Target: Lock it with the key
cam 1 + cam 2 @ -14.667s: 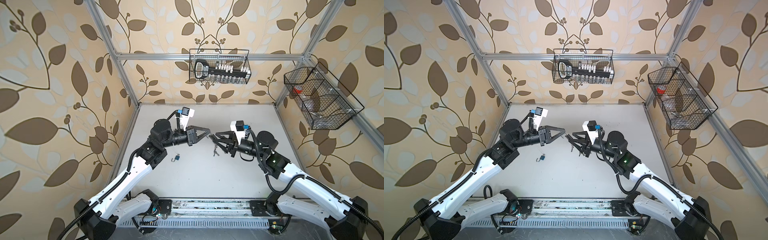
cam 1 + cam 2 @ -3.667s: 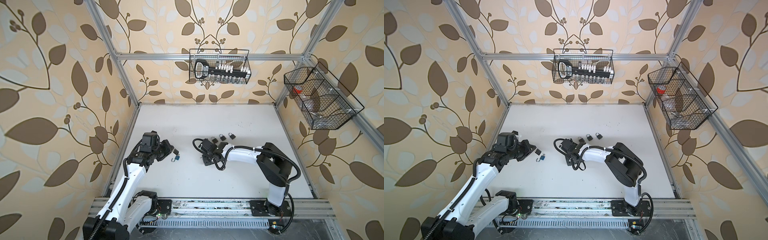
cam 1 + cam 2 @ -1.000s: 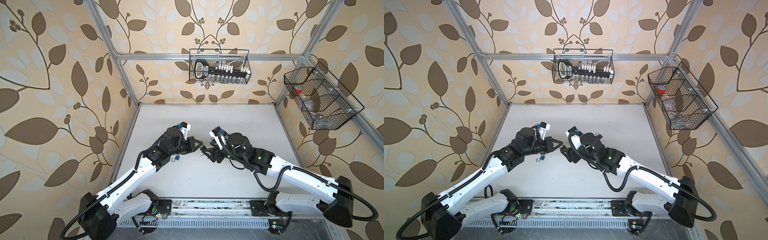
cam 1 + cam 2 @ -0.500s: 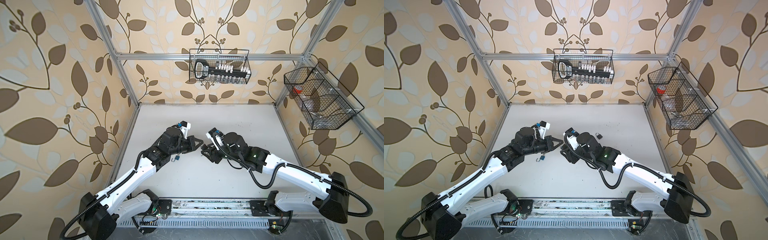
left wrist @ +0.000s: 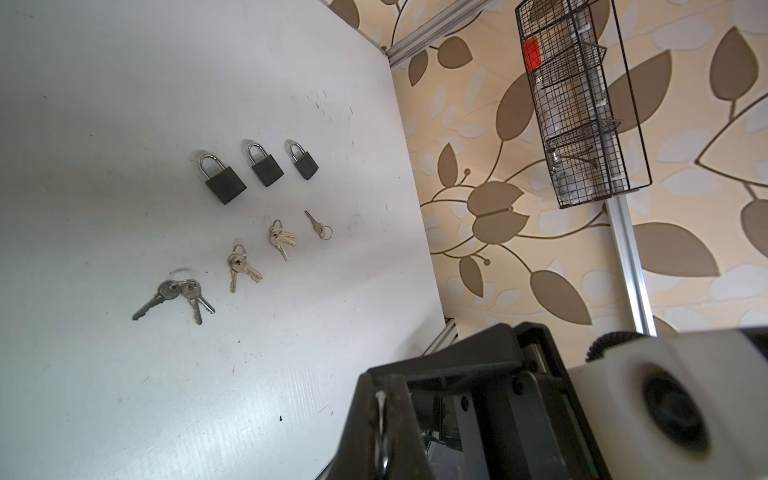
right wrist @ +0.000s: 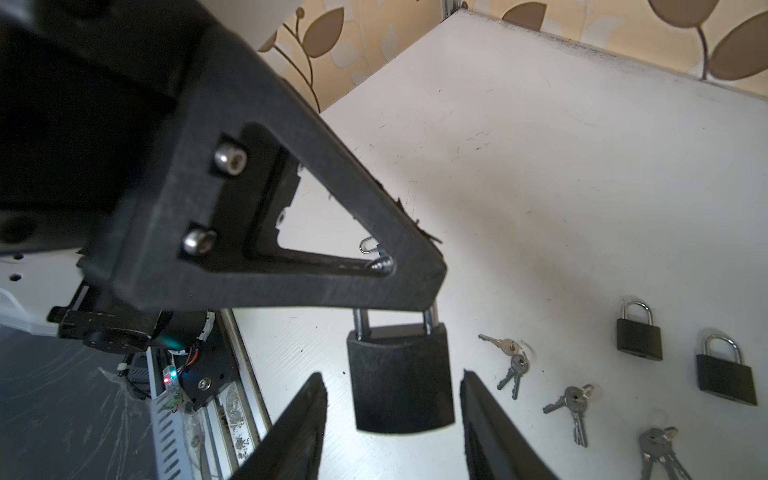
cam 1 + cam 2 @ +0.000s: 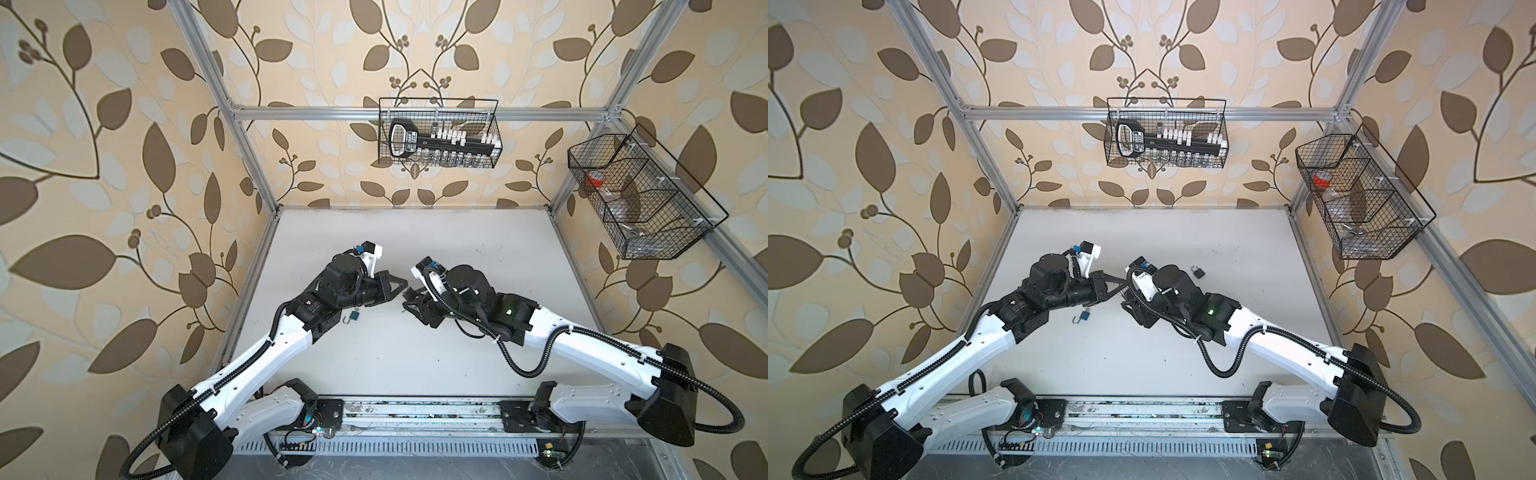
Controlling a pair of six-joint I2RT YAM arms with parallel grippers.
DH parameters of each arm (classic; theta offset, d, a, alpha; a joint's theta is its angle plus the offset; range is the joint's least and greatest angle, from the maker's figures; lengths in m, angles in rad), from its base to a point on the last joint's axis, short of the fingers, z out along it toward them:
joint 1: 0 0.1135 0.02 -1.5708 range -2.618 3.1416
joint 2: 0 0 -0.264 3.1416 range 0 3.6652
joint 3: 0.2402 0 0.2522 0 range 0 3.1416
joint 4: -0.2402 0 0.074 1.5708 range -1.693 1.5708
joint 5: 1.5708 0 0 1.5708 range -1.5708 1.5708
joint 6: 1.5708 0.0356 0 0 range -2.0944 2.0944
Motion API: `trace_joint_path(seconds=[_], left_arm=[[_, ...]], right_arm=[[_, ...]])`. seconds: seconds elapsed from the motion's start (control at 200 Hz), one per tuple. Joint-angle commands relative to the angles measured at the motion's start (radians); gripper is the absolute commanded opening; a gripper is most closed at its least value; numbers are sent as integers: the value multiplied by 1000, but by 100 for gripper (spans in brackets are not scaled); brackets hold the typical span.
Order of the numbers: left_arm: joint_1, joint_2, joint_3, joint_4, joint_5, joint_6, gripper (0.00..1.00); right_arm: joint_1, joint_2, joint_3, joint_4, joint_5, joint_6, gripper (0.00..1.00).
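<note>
My left gripper (image 7: 402, 286) is shut on the silver shackle of a black padlock (image 6: 400, 376), which hangs body-down above the table. In the left wrist view only a sliver of that shackle (image 5: 380, 415) shows between the shut jaws. My right gripper (image 6: 392, 419) is open, one finger on each side of the padlock's body, with a gap on both sides. Several key bunches (image 5: 174, 293) (image 6: 510, 359) lie on the white table (image 7: 415, 365); neither gripper holds a key.
Three more black padlocks (image 5: 224, 180) lie in a row beyond the keys. A small blue padlock (image 7: 353, 317) with an open shackle lies under the left arm. Wire baskets hang on the back wall (image 7: 438, 133) and the right wall (image 7: 640, 195).
The right gripper has shifted slightly left towards the left gripper, and its jaws have widened around the hanging padlock. The left gripper has stayed shut but has moved lower.
</note>
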Motion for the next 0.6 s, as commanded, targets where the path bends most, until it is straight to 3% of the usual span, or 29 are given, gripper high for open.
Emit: trace_joint_path(seconds=[0.0, 0.595], left_arm=[[-12, 7, 22, 64, 29, -6, 0], [-12, 1, 18, 44, 22, 11, 0]], right_arm=[[4, 15, 38, -9, 25, -36, 52], [4, 26, 46, 11, 16, -50, 31]])
